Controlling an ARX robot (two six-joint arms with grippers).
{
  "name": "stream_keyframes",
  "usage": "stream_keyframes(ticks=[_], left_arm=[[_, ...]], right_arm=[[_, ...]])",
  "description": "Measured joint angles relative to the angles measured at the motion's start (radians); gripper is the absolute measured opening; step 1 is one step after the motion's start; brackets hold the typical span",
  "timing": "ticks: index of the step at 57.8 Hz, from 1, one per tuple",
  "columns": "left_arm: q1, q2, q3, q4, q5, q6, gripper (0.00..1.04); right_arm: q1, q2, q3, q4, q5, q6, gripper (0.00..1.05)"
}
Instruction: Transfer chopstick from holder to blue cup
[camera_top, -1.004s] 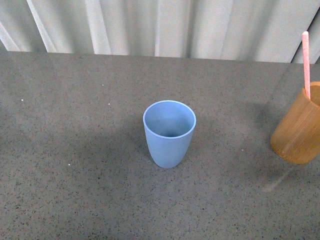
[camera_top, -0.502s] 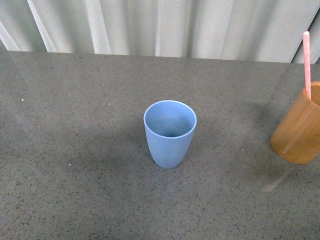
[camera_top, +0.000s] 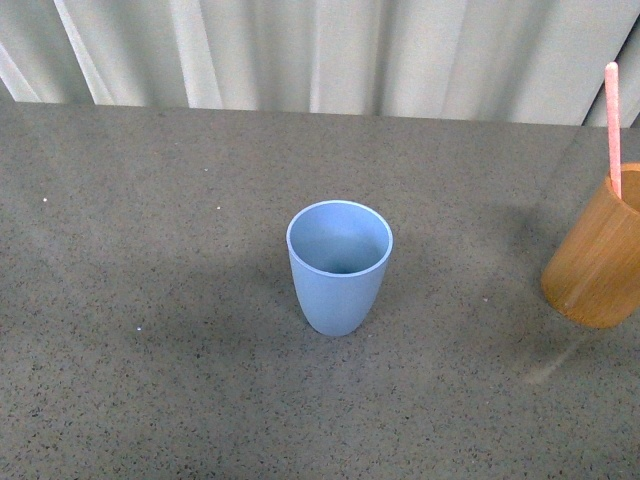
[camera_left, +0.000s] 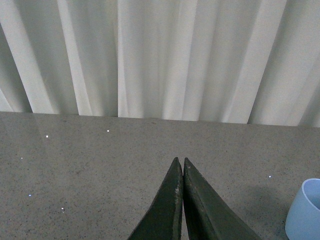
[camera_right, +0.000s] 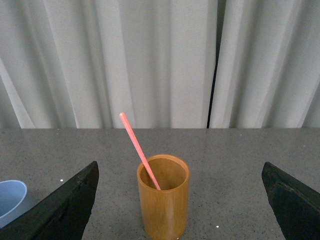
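The blue cup (camera_top: 339, 265) stands upright on the grey speckled table (camera_top: 150, 380), its mouth open and nothing visible inside. Well to the right of the blue cup, and not touching it, stands the holder (camera_top: 597, 255), with the chopstick (camera_top: 613, 120) leaning inside it and rising high above its rim. The left gripper (camera_left: 179, 161) has its jaws pressed together on nothing, over bare table to one side of the blue cup. The right gripper (camera_right: 180, 166) has its jaws spread wide, framing the holder from a distance, away from the blue cup.
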Motion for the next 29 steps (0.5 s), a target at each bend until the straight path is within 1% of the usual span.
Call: stream_keyframes(ticks=[18, 21, 22, 29], left_arm=[[0.000, -0.087, 0.000, -0.087, 0.000, 0.000, 0.04], [0.000, -0.193, 0.000, -0.230, 0.000, 0.000, 0.04], [0.000, -0.213, 0.000, -0.246, 0.000, 0.000, 0.04], [0.000, -0.252, 0.000, -0.258, 0.000, 0.000, 0.04]], right_arm=[[0.000, 0.000, 0.000, 0.000, 0.000, 0.000, 0.95], [0.000, 0.000, 0.000, 0.000, 0.000, 0.000, 0.95], [0.000, 0.000, 0.000, 0.000, 0.000, 0.000, 0.95], [0.000, 0.000, 0.000, 0.000, 0.000, 0.000, 0.95]])
